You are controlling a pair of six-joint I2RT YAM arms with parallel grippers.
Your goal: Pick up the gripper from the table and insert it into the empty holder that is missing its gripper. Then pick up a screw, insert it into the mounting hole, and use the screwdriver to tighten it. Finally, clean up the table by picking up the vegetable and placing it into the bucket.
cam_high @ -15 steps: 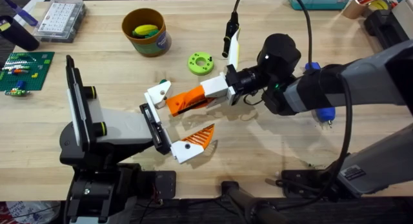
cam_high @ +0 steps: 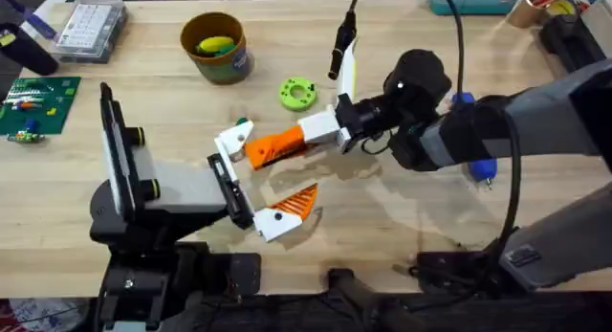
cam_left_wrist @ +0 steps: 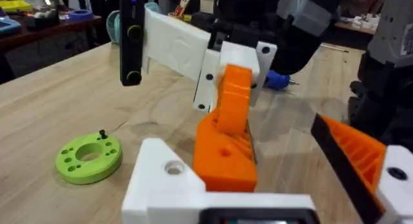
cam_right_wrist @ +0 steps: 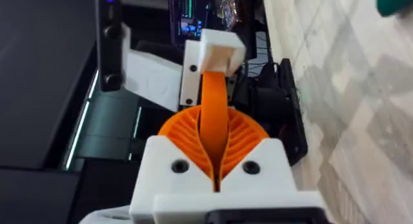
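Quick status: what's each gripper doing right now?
Left gripper: open, holding nothing.
Right gripper: shut on the finger.

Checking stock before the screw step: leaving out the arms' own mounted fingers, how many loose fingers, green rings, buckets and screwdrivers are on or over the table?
finger: 1
ring: 1
bucket: 1
screwdriver: 1
Total: 4
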